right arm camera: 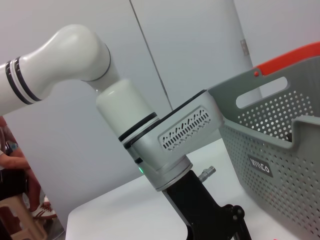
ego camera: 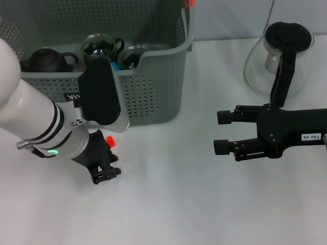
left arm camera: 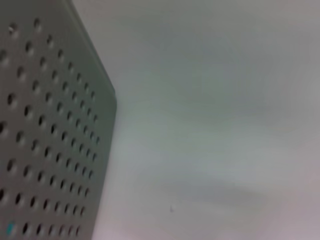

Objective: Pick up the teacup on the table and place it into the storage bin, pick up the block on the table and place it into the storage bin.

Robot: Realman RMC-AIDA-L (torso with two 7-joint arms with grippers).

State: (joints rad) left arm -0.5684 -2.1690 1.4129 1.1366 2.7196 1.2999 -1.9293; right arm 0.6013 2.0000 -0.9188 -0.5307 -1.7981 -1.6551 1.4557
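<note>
Storage bin (ego camera: 151,96) sits at the far left of the table (ego camera: 172,209). Inside it you can see a dark teapot (ego camera: 45,60), a glass teacup (ego camera: 100,47) and a second glass cup (ego camera: 133,56), with a sliver of blue between the cups that you cannot identify.

Left gripper (ego camera: 107,174) is down at the table just in front of the bin's front wall, a small red thing (ego camera: 110,141) close beside it — block or part of the gripper, you cannot tell. Its claw is seen side-on from the head camera, open, but how far it is open cannot be told.

Right gripper (ego camera: 221,132) hovers well to the right, claw spread wide, holding nothing. A glass carafe (ego camera: 277,52) with a black lid stands behind it.

Right wrist and head views both show the bin's (right arm camera: 280,150) black label (right arm camera: 261,165) and orange handle clip (right arm camera: 290,60); left wrist view shows only the perforated bin wall (left arm camera: 45,140) beside bare table.
</note>
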